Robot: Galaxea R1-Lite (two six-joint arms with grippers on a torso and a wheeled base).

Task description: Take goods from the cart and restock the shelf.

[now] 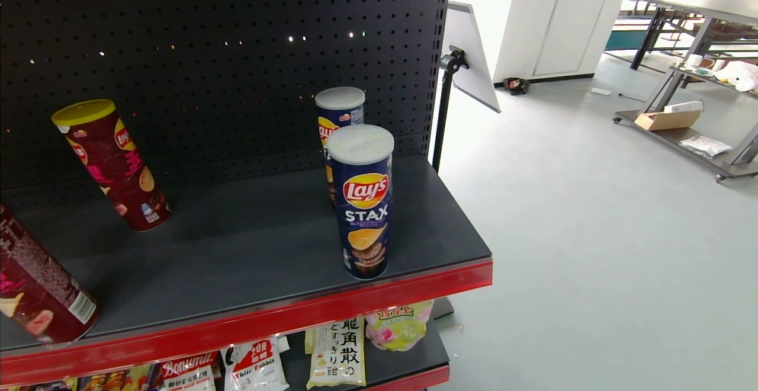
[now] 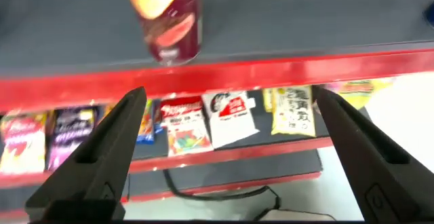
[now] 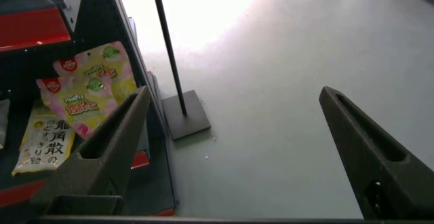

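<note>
Facing the shelf (image 1: pixel 249 243) stocked with cans (image 1: pixel 362 201); holding left gripper (image 2: pixel 228 93) and right gripper (image 3: pixel 235 91) spread wide, empty, low near bags (image 2: pixel 230 119).

White panel (image 1: pixel 471 53), tilted, clamped to a thin black pole (image 1: pixel 441 118). The pole stands on a flat square base (image 3: pixel 183 114) on the grey floor (image 1: pixel 592 260). White wall unit (image 1: pixel 562 18) behind, with a small dark object (image 1: pixel 517 85) on the floor at its foot. Far right is a low wheeled rack (image 1: pixel 669 135) holding an open cardboard box (image 1: pixel 667 119) and, just beside it, a clear plastic packet (image 1: pixel 703 145). Black cable (image 2: pixel 217 193) lies on the floor.
</note>
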